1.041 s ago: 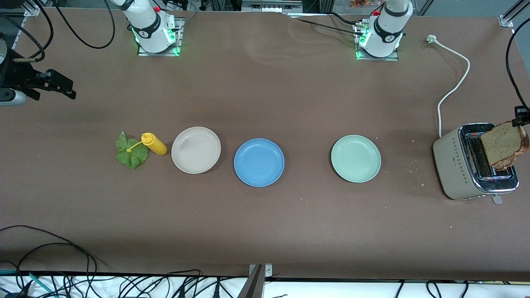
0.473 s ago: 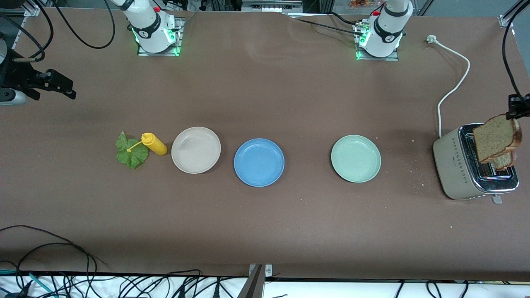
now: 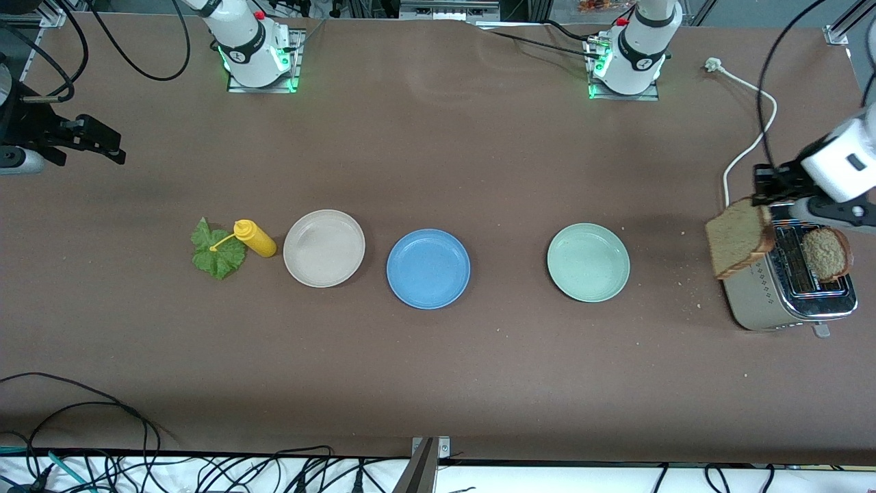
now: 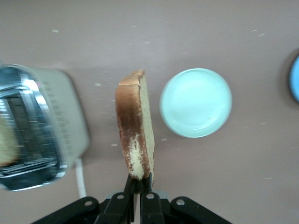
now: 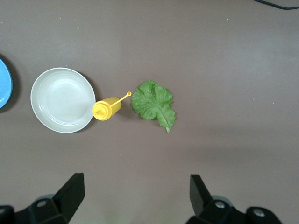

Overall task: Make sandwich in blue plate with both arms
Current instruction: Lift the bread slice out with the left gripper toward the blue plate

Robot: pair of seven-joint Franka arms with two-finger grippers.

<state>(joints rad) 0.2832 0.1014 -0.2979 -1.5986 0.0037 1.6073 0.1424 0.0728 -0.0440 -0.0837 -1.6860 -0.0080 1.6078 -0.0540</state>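
Note:
My left gripper (image 3: 765,204) is shut on the top edge of a brown bread slice (image 3: 739,236), which hangs on edge over the toaster's side toward the plates. In the left wrist view the fingers (image 4: 140,179) pinch the slice (image 4: 135,126). A second slice (image 3: 826,253) stands in the toaster (image 3: 766,301). The blue plate (image 3: 428,268) lies bare mid-table. A green lettuce leaf (image 3: 217,250) lies at the right arm's end, also in the right wrist view (image 5: 153,103). My right gripper (image 3: 109,145) waits open and empty high over that end (image 5: 136,191).
A pale green plate (image 3: 588,262) lies between the blue plate and the toaster. A beige plate (image 3: 324,248) and a yellow squeeze bottle (image 3: 254,237) lie between the blue plate and the lettuce. The toaster's white cord (image 3: 749,144) runs toward the left arm's base.
My left gripper has lifted the bread slice out of the toaster and carried it toward the pale green plate. The second slice now shows in the toaster. The right arm has not moved.

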